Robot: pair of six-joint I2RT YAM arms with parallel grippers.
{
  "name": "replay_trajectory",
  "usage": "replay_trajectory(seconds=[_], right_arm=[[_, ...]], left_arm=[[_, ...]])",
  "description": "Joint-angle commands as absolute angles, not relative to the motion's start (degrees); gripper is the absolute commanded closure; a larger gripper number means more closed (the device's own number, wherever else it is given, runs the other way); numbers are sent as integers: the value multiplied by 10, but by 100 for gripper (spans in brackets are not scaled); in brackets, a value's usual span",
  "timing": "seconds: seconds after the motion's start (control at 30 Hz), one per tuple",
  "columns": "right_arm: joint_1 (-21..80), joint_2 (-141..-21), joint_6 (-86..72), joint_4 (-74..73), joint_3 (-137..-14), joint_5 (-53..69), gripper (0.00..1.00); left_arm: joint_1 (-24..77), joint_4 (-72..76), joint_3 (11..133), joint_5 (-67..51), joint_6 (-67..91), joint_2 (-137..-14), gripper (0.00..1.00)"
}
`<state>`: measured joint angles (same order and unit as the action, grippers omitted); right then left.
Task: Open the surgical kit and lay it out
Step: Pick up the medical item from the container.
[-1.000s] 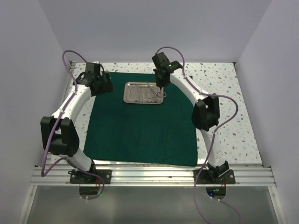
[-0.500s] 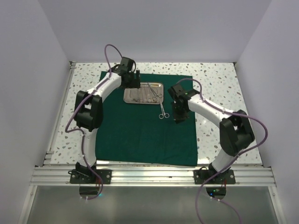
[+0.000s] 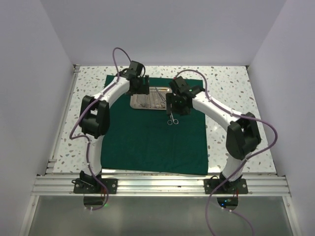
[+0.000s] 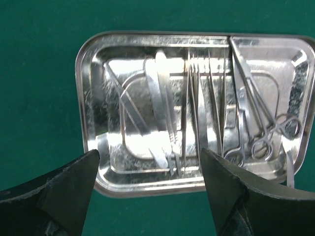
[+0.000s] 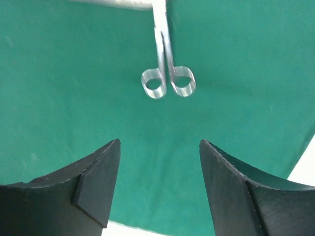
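Ring-handled scissors lie on drape — outside tray.

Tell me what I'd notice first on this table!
A shiny steel tray of silver tools sits at the far end of a green cloth. One pair of scissors lies on the cloth by the tray's near edge; the left gripper and right gripper hover open close by.

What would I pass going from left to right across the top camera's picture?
left arm's black elbow → left gripper → scissors lying on the green drape → right arm's black elbow
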<state>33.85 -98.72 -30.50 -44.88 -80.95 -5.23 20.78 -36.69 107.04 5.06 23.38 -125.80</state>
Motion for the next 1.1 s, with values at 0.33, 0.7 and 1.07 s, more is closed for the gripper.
replay_trajectory(seconds=[0.33,0.7,1.07], right_arm=[[327,-1239,-243,-445,-1023,-102,48],[323,-1270,-230,-462,-1040,-103,100],[320,-1093,-288,-521,-929,-74,100]], left_arm=[[208,-361,922,86,234,-1057,10],[205,-364,934,98,228,-1062,10],[221,-374,1075,86,214,-1168,10]])
